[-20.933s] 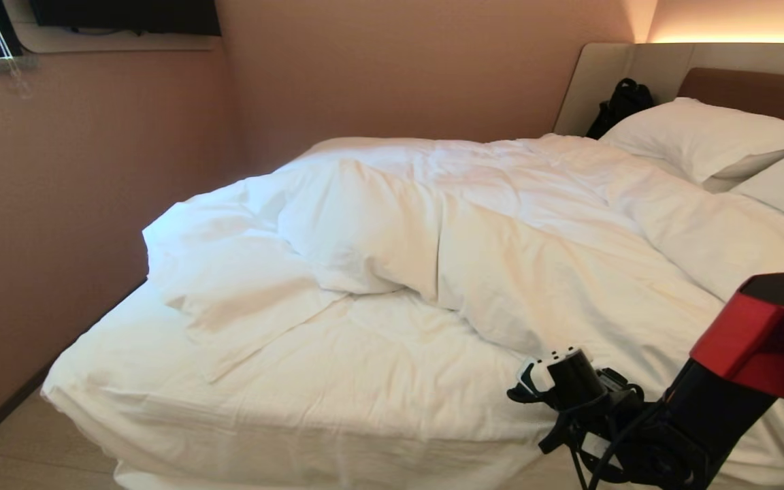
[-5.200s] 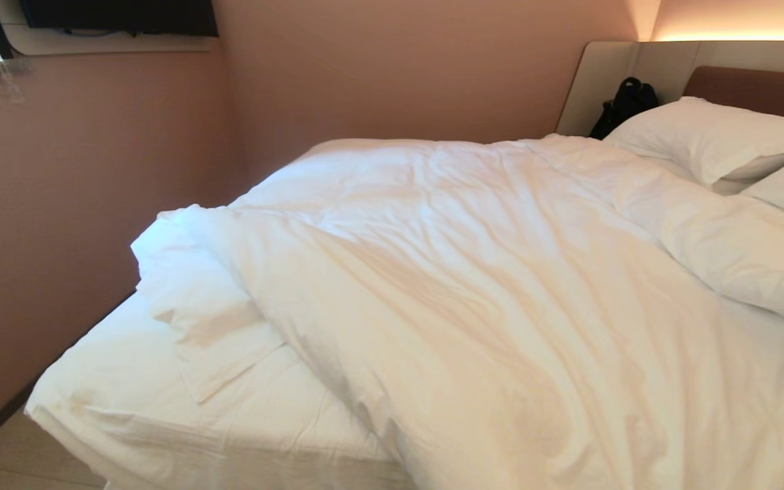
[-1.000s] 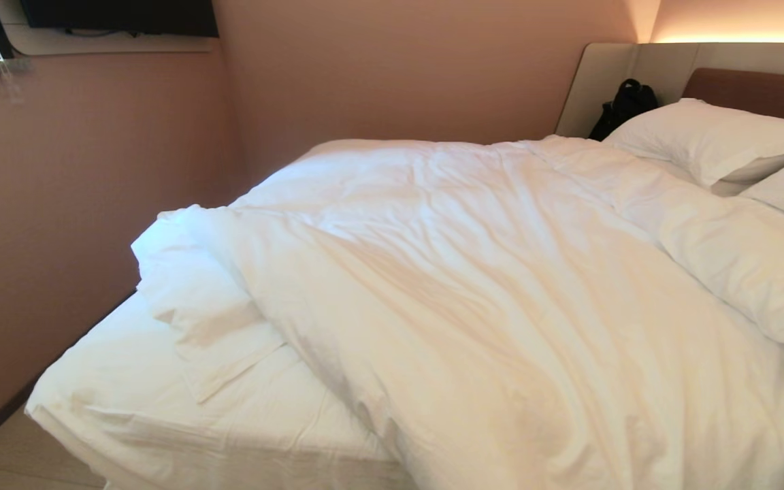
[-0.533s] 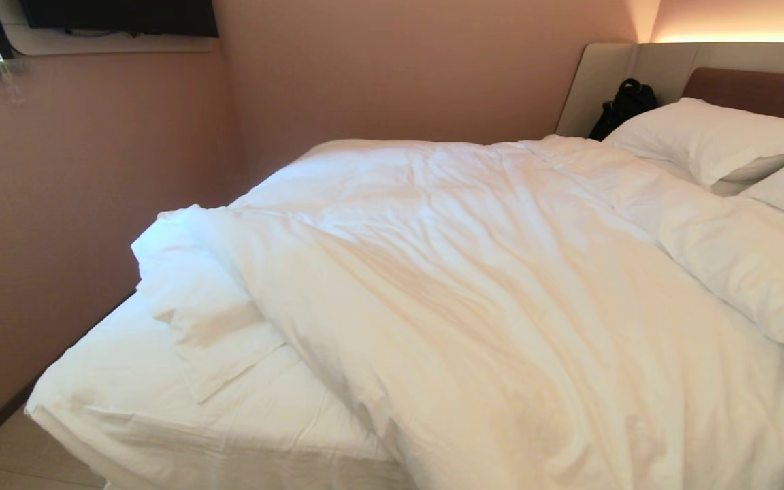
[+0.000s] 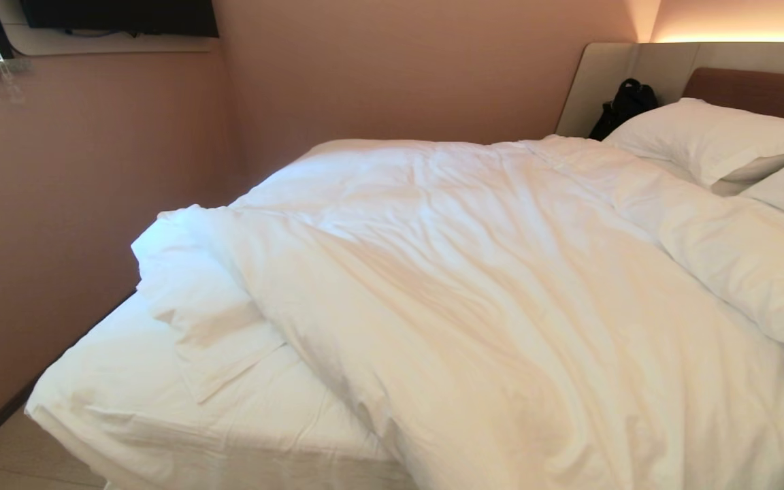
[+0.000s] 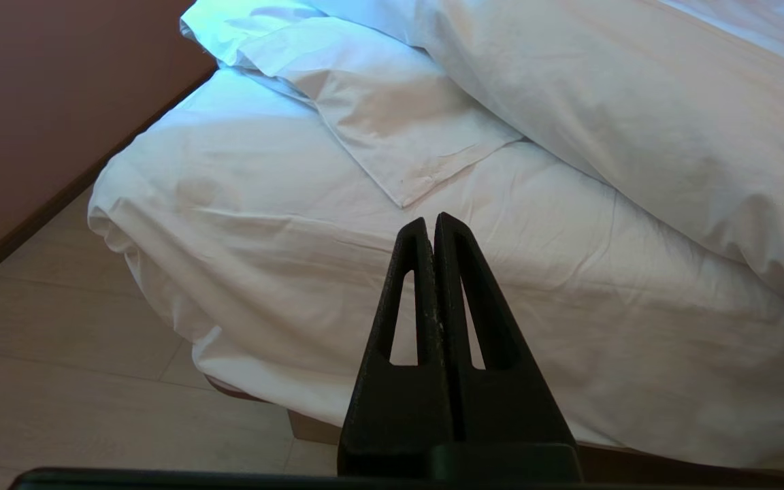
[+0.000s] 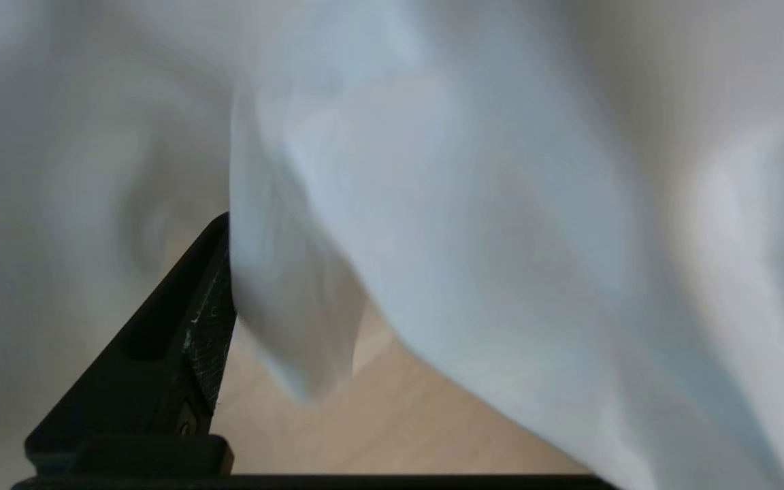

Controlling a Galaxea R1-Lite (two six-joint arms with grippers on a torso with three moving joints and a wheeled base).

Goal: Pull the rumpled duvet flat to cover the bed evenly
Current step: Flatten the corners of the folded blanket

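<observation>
**A:** Right wrist view first, since that's closest: one dark finger (image 7: 181, 340) of the right gripper shows, with a hanging fold of the duvet (image 7: 474, 224) lying against its inner face and pale floor (image 7: 392, 422) beneath. The other finger is mostly behind the cloth, but it's spread, not pinching.

**B:** And the left gripper (image 6: 434, 224)?

**A:** Parked off the foot of the bed (image 6: 242, 224), fingers pressed together, pointing at the bare sheet near the foot corner on the wall side. It touches nothing.

**B:** Where does the duvet lie now?

**A:** From the head camera, it (image 5: 501, 286) covers the middle and the robot's-right side down past the foot edge. The foot corner by the wall is uncovered mattress sheet (image 5: 160, 408), and a flat folded flap (image 5: 222, 340) lies there at the duvet's edge.

**B:** Any change from earlier?

**A:** From a second ago, nothing I can see. Some twenty seconds back the duvet was bunched mid-bed with the whole foot strip bare and an arm over it; no arm shows above the bed now.

**B:** Farther up?

**A:** Two pillows (image 5: 705, 139) at the headboard (image 5: 753, 88), and a black bag (image 5: 623, 105) in the corner beside it.
</observation>
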